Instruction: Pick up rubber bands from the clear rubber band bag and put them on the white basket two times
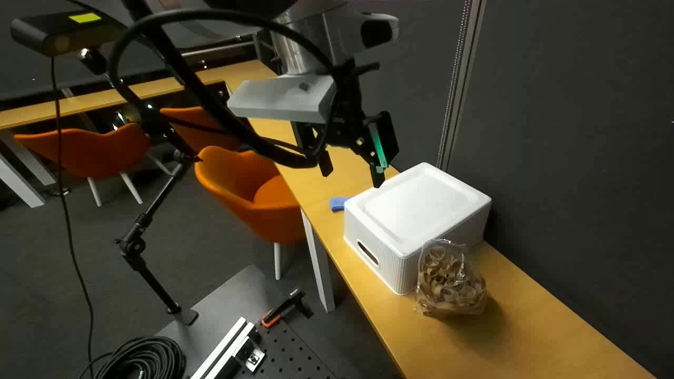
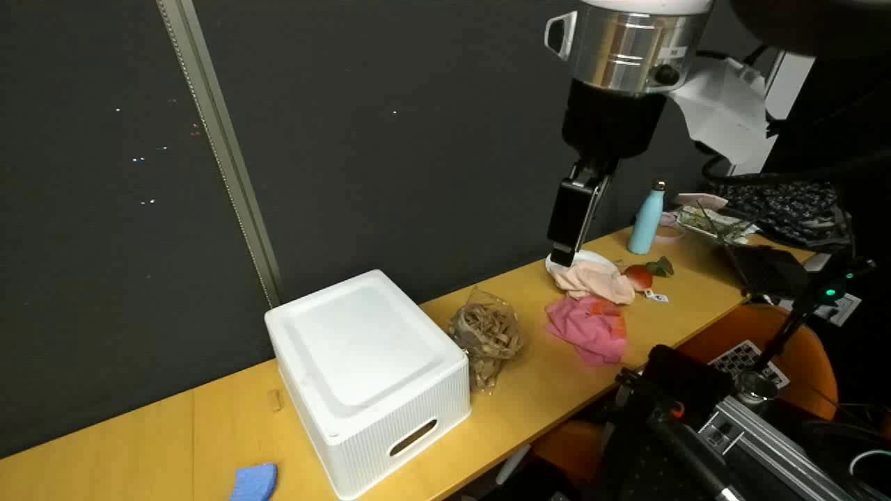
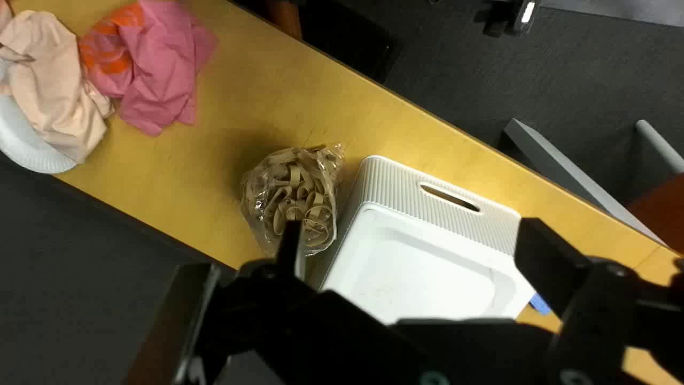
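The white basket point(image 1: 421, 202) has ribbed sides, a handle slot and a flat recessed face on top; it also shows in an exterior view point(image 2: 369, 341) and the wrist view point(image 3: 422, 267). The clear bag point(image 1: 452, 281) of tan rubber bands stands against its side on the table; it also shows in an exterior view point(image 2: 487, 334) and the wrist view point(image 3: 294, 195). My gripper point(image 1: 352, 175) is open and empty, raised above the table, with its fingers wide apart in the wrist view point(image 3: 411, 223). In an exterior view it hangs high point(image 2: 562, 256), fingers overlapping. The basket's inside is hidden.
The wooden table point(image 2: 139, 445) runs along a dark wall. A blue cloth or sponge point(image 2: 255, 481) and a small tan piece point(image 2: 274, 400) lie beside the basket. Pink cloth point(image 2: 592, 327), beige cloth on a white plate point(image 2: 595, 280) and a teal bottle point(image 2: 647, 221) lie beyond the bag.
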You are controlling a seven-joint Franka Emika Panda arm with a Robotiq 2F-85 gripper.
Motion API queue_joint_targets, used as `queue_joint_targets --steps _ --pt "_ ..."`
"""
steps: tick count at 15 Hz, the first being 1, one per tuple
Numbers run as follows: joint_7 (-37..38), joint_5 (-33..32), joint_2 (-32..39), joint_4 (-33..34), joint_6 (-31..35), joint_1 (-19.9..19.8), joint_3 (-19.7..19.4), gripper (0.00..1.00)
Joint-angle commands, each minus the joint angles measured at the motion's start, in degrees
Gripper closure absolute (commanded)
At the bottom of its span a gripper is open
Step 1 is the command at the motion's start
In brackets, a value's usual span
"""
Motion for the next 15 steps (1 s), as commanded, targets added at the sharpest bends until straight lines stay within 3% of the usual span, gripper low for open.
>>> queue_joint_targets --steps 1,15 --pt "0.21 -0.25 0.04 0.15 -0.17 0.62 -0.55 0.0" --pt "-0.87 -0.51 -1.08 1.71 -0.91 1.34 -0.1 0.0"
